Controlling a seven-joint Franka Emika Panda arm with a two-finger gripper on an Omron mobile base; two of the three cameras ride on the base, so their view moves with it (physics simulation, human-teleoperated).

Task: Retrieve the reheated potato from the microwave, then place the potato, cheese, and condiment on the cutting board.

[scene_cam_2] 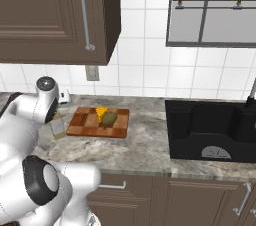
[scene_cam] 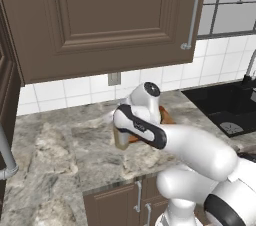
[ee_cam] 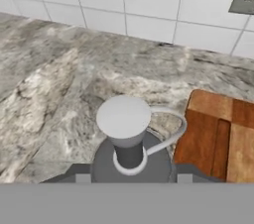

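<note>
Closed on the condiment [ee_cam: 124, 134], the gripper [ee_cam: 130, 176] has its fingers [ee_cam: 82, 172] on either side of the bottle's body. That bottle stands on the counter [scene_cam_2: 145, 135] just left of the board [scene_cam_2: 85, 122]. Potato [scene_cam_2: 109, 118] and cheese [scene_cam_2: 101, 112] lie touching on the board's far right part.

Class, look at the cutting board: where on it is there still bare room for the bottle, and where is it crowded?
The cutting board is bare on its left half, beside the condiment standing on the counter. Its right back part is crowded: the cheese and potato sit together there. The front right edge also looks bare.
</note>
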